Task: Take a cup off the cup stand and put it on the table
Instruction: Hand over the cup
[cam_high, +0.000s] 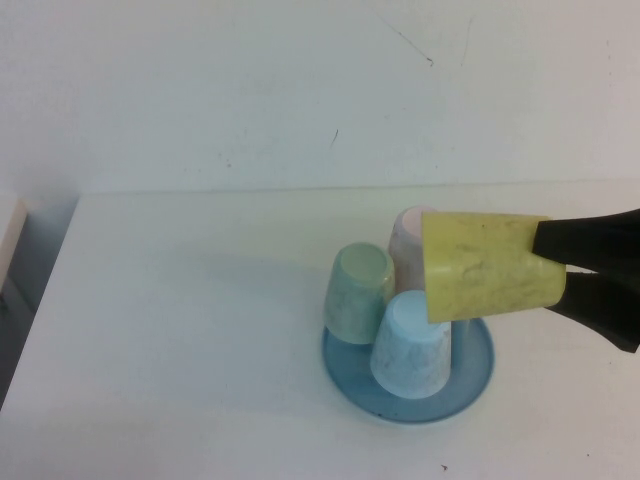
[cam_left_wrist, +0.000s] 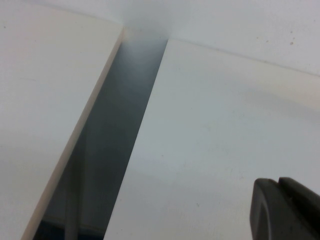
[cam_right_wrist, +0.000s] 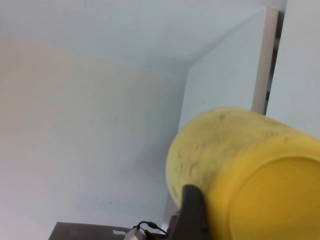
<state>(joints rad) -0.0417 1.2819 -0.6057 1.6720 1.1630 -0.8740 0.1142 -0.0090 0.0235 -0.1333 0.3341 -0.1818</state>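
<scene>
My right gripper (cam_high: 550, 270) is shut on the yellow speckled cup (cam_high: 488, 266) and holds it on its side in the air, above the right part of the blue cup stand (cam_high: 470, 385). The cup's base faces the gripper and its mouth faces left. In the right wrist view the cup (cam_right_wrist: 235, 165) fills the lower right of the frame, with one dark finger (cam_right_wrist: 194, 212) pressed against its side. My left gripper (cam_left_wrist: 287, 210) is out of the high view; in the left wrist view its dark fingers lie together over the white table (cam_left_wrist: 215, 125) near its left edge.
Three cups sit upside down on the stand: mint green (cam_high: 358, 292), light blue (cam_high: 410, 345), and pale pink (cam_high: 408, 245) behind the yellow one. The table's (cam_high: 180, 330) left edge drops into a dark gap (cam_left_wrist: 115, 125). A white wall rises at the back.
</scene>
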